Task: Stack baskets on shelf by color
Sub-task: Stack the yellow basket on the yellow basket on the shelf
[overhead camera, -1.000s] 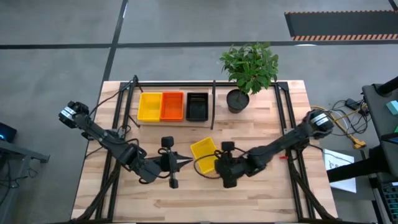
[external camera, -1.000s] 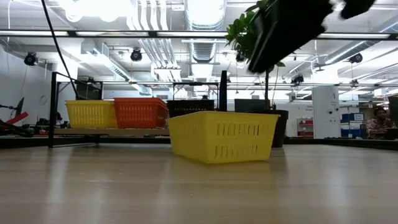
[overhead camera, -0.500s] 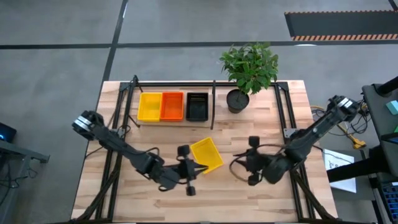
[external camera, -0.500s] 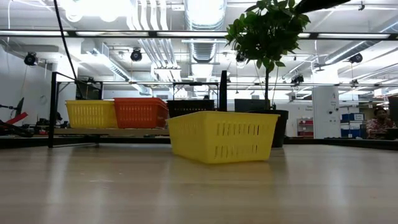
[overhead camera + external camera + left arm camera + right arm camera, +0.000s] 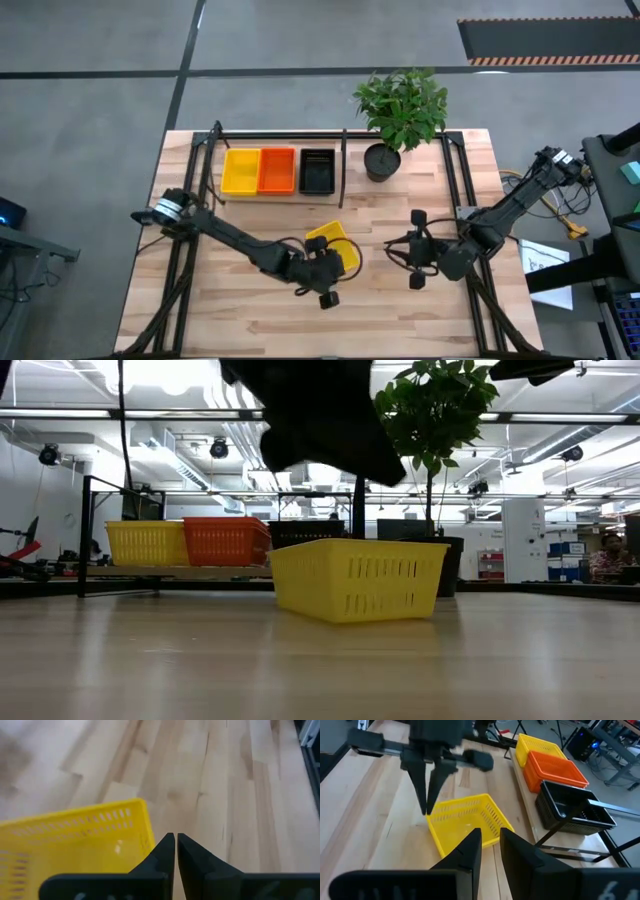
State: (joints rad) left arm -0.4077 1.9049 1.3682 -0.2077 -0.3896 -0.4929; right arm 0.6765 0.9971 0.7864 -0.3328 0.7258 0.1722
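Observation:
A yellow basket (image 5: 346, 255) sits flat on the slatted table (image 5: 400, 320), about at its middle. My left gripper (image 5: 175, 836) is shut and slants down at the basket's corner (image 5: 146, 822) nearest the table's front edge. My right gripper (image 5: 490, 832) hovers off to the basket's right, open by a narrow gap and holding nothing. On the shelf (image 5: 270, 197) at the far side, a yellow basket (image 5: 241, 171), a red-orange basket (image 5: 277, 170) and a black basket (image 5: 317, 171) stand side by side on their bottoms. My left gripper has its shut fingertips (image 5: 426, 810) several cm above the near side of the yellow basket's rim (image 5: 431, 818), coming from above and from the table's left. The basket rests flat on the table.
A potted plant (image 5: 381, 160) stands at the far edge, right of the shelf. Black metal rods (image 5: 343, 165) frame the shelf sections. Bare tabletop lies along the front edge and between the two grippers.
My left gripper has swung toward the table's right and come down above the yellow basket's near side, rolling as it went. My right gripper has drawn back from the basket toward the table's right edge and risen. The basket has stayed in place.

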